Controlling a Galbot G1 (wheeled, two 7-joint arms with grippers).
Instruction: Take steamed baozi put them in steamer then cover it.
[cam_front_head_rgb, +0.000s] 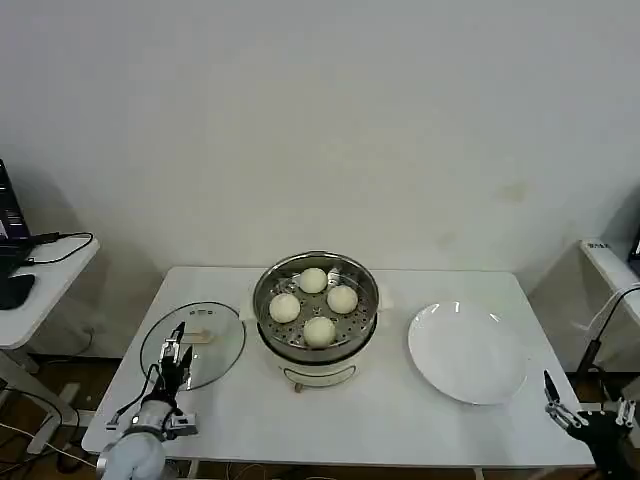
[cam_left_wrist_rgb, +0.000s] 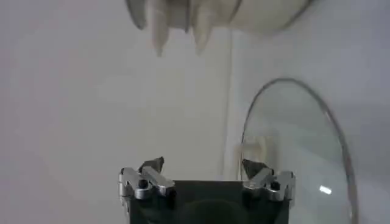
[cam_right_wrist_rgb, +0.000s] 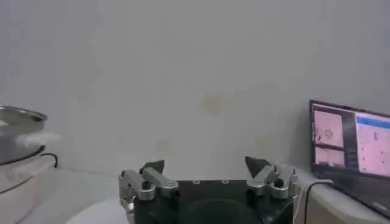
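The steamer (cam_front_head_rgb: 316, 330) was taken as the landmark, standing at the middle of the white table (cam_front_head_rgb: 400, 410). To its left, the cover (cam_front_head_rgb: 194, 343) was laid flat on the table, apart from the pot, with its cream handle (cam_front_head_rgb: 199, 338) uppermost. The left gripper (cam_front_head_rgb: 176, 358) was held over the near part of the cover, its fingers spread apart and nothing held between them; in the left wrist view the same gripper (cam_left_wrist_rgb: 203, 165) was seen well above the glass of the cover (cam_left_wrist_rgb: 292, 152). Inside the uncovered steamer, four steamed baozi (cam_front_head_rgb: 319, 330) were seated on the perforated tray, grouped close together. To the steamer's right, a white plate (cam_front_head_rgb: 467, 352) was set on the table. Farther right, off the table's near corner, the right gripper (cam_front_head_rgb: 556, 400) was parked, fingers parted and unloaded.
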